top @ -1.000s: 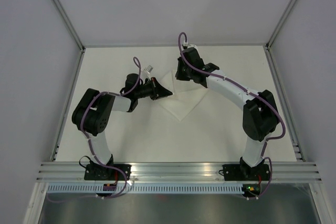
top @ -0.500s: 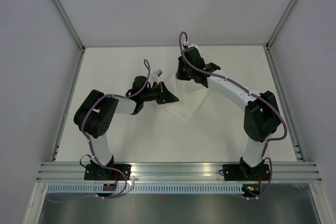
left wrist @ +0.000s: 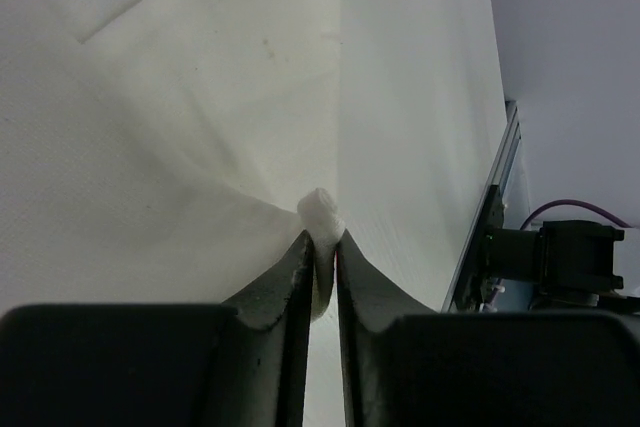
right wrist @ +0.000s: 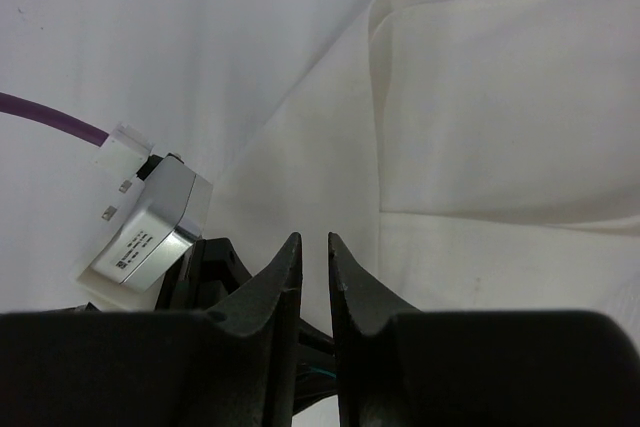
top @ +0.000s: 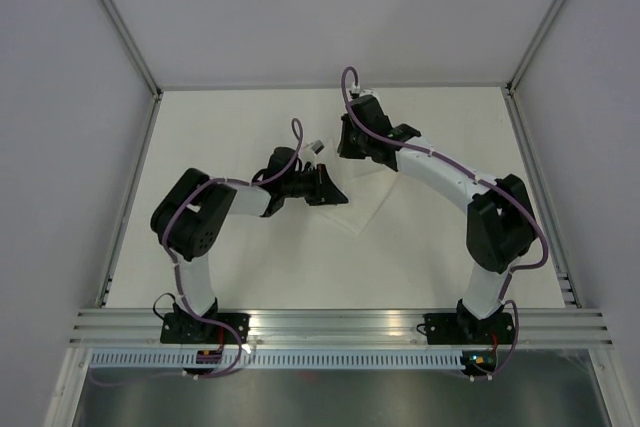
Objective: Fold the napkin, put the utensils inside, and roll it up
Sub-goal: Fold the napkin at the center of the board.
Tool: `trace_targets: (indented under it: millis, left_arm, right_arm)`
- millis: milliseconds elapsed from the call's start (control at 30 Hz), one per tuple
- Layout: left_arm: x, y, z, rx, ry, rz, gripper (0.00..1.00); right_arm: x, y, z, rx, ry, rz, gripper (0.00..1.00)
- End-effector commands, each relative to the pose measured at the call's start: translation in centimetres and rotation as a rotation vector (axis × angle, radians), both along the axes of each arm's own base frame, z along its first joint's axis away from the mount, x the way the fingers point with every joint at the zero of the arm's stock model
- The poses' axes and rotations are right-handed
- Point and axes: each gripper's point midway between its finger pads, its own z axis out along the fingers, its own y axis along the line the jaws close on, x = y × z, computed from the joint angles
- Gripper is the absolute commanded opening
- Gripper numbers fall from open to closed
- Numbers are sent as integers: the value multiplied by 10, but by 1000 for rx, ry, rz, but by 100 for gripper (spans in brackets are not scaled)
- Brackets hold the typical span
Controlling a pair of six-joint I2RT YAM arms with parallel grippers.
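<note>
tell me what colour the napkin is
Plain white napkin, no pattern; it shows best in the right wrist view.

Soft, even overhead light; white tabletop [top: 250, 267] bright, no glare. The 2 wrist views look dimmer, grey shadows tracing folds in the napkin [left wrist: 200, 97].

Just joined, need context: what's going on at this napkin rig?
Two arms are working a white napkin on the table. The left fingers are pinched shut on a bunched bit of its cloth. The right fingers sit nearly together at the napkin's far side; I can't tell whether they hold anything. The napkin lies partly folded, not yet rolled.
</note>
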Motion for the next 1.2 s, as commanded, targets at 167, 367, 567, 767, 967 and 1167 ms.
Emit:
trace_targets:
  millis: [167, 367, 567, 767, 967, 1167]
  left_arm:
    - [3, -8, -6, 35, -61, -18, 41]
    - [2, -9, 1, 19, -77, -19, 60]
    - [9, -15, 25, -45, -104, 3, 64]
    - [27, -23, 71, -130, -155, 56, 65]
    - [59, 1, 84, -80, -87, 291, 62]
    - [75, 39, 66, 117, 29, 503, 53]
  right_arm:
    - [-3, -5, 21, 25, -44, -3, 22]
    - [-7, -8, 20, 21, -40, -5, 22]
    - [-15, -21, 28, 1, -47, -29, 22]
    - [-31, -45, 41, -36, -70, -69, 22]
    - [-55, -63, 30, -62, -46, -76, 21]
    - [-69, -46, -13, -115, 46, 58, 18]
